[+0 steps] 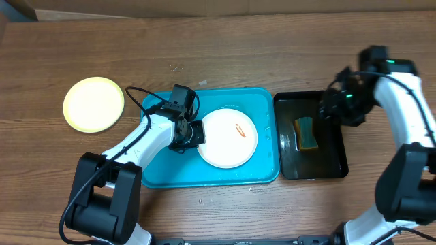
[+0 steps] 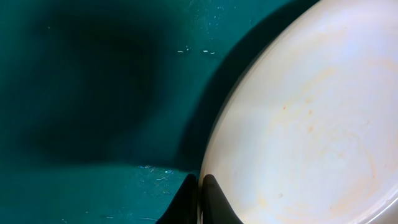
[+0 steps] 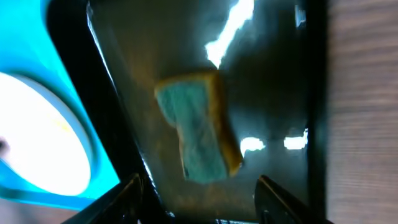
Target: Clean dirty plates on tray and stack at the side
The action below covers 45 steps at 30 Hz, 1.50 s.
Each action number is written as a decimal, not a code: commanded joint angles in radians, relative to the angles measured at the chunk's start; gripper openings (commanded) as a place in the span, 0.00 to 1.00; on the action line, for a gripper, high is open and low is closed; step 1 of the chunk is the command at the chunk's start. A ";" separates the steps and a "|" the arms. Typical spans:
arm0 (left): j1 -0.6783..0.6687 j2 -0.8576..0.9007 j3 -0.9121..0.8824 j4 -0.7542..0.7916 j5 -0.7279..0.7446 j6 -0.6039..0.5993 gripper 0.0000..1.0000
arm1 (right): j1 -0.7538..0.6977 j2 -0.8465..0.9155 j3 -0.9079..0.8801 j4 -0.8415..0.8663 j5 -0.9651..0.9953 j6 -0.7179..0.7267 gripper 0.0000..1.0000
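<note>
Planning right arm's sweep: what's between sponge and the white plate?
Overhead: from white plate to sponge, only bare blue tray floor, its rim, then black tray floor. Nothing loose.

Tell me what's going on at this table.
The left gripper is shut on the rim of a white plate, which lies in the turquoise tray and carries an orange smear. The right gripper hangs over the sponge in the black tray, jaws apart, holding nothing. A pale yellow plate sits on the table, left of the turquoise tray.
</note>
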 commanded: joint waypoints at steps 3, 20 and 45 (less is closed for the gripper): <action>-0.002 0.010 0.014 -0.008 0.002 0.004 0.05 | 0.134 -0.003 -0.052 0.008 0.213 0.050 0.63; -0.002 0.010 0.014 -0.008 0.005 0.004 0.07 | 0.253 -0.003 -0.383 0.346 0.266 0.089 0.04; -0.002 0.010 0.014 -0.010 0.004 0.004 0.11 | 0.249 -0.003 -0.349 0.392 0.317 0.088 0.56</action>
